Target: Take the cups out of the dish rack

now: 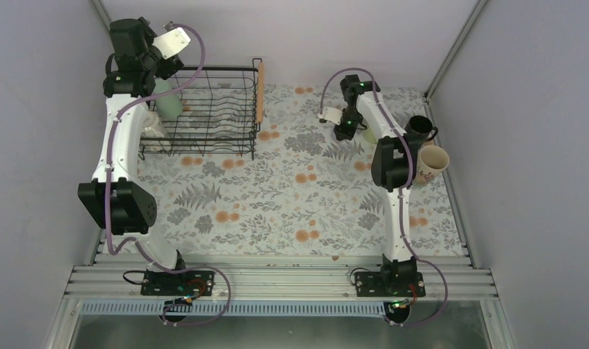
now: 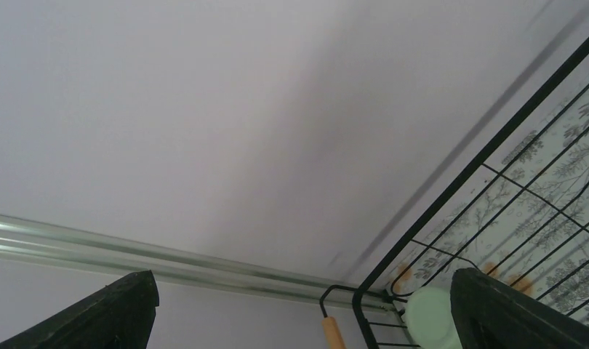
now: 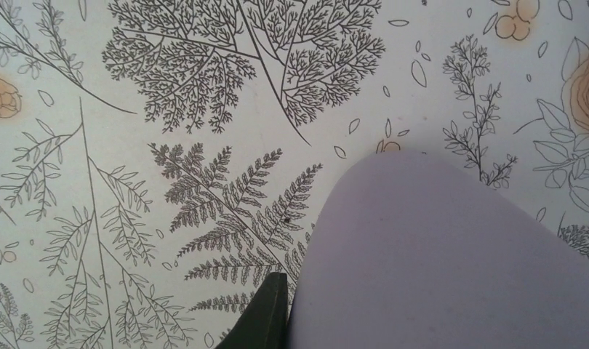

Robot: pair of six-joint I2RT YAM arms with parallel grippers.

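Left wrist view shows the left gripper (image 2: 302,291) spread wide and empty over the dish rack (image 2: 495,145), with a mint cup (image 2: 430,323) in the rack just inside its right-hand finger. The right gripper (image 1: 345,131) grips a pale cup (image 3: 437,254) low over the patterned table (image 3: 131,109), one finger (image 3: 266,320) pressed against the cup's side.

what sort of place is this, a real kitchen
Probably a robot test booth, not a kitchen: plain grey walls, a left arm and right arm bolted to a metal rail, and a dish rack.
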